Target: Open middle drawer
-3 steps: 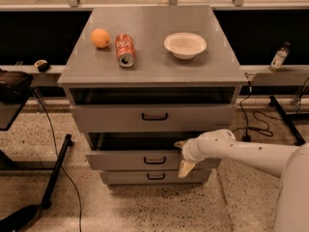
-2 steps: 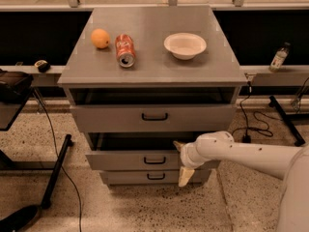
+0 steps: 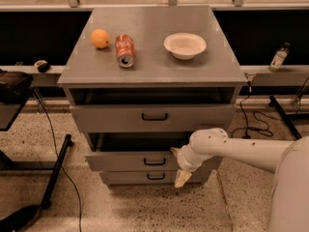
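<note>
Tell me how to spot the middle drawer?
Find the grey cabinet with an orange, a can and a bowl on top; three drawers stack down its front. The middle drawer is the second one down, pulled partly out, with the robot's gripper at its right end. Its front is shorter than that of the top drawer and taller than that of the bottom drawer.

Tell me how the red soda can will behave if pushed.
The red soda can lies on its side on the flat grey cabinet top, so a sideways push would probably roll it, perhaps into the round orange fruit nearby. Its fill is not visible, so weight is uncertain. The robot's hand is below, at the grey middle drawer.
</note>
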You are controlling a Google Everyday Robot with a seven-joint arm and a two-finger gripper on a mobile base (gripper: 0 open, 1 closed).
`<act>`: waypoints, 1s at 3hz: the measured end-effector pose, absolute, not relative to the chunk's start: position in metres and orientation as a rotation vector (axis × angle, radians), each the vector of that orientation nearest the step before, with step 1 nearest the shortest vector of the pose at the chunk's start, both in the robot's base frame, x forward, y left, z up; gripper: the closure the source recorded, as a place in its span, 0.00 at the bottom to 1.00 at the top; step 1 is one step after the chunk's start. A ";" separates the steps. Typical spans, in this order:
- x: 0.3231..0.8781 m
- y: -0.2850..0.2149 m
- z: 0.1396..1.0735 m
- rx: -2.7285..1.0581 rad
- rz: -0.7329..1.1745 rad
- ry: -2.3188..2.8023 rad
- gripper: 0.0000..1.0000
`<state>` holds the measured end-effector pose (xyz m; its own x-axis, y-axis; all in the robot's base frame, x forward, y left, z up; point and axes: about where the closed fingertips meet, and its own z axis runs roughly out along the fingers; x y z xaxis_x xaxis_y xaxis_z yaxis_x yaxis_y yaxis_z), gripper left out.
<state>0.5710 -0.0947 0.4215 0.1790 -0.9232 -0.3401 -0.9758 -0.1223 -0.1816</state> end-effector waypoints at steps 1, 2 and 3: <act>0.561 -0.093 0.424 -2.104 0.259 1.790 0.23; 0.549 -0.094 0.428 -2.108 0.294 1.776 0.28; 0.526 -0.098 0.431 -2.094 0.325 1.776 0.34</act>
